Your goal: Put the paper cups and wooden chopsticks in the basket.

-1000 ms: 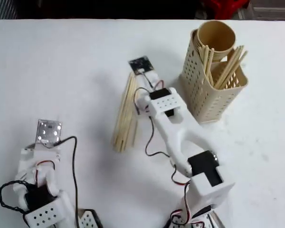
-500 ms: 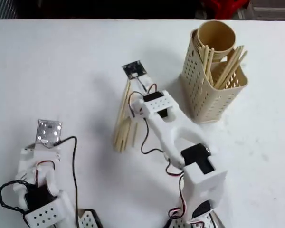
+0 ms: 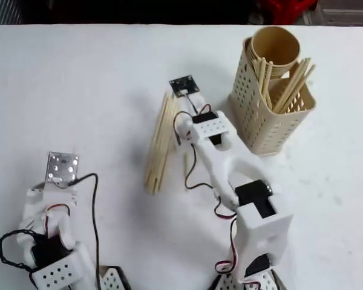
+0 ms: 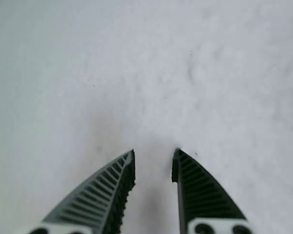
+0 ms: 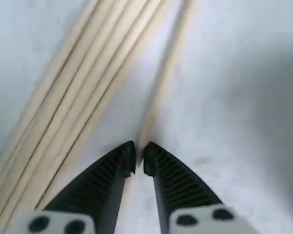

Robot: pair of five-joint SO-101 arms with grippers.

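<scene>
My right claw [image 5: 139, 151] is clenched on a single chopstick [image 5: 168, 63]. Its tips are nearly together and the stick runs straight into the narrow gap between them. That stick's long axis follows the line of my claw and points away from my wrist. Its far end is cut off at the frame edge.

Just beside it lies the bundle of chopsticks [image 5: 88, 83], flat on the white worktop [image 3: 78, 72] and almost parallel to the gripped one. Both ends of the bundle are also cut off in my wrist view.

From above, the bundle [image 3: 160, 142] runs lengthwise from the near side of the worktop toward the far side. Its far end leans slightly toward the basket [image 3: 254, 115]. My right arm [image 3: 221, 163] lies over the ground between the bundle and the basket.

The basket stands upright at the far right. Nested paper cups [image 3: 272, 42] sit in its far end, mouths up, and I cannot count them. More standing chopsticks [image 3: 290, 84] rest on end in its near part. Their tops fan out toward the right and their lower ends are hidden behind the perforated wall.

My left claw [image 4: 154, 153] is released, its fingers spread over bare worktop. My left arm [image 3: 48, 241] sits at the near left corner, well apart from the sticks.
</scene>
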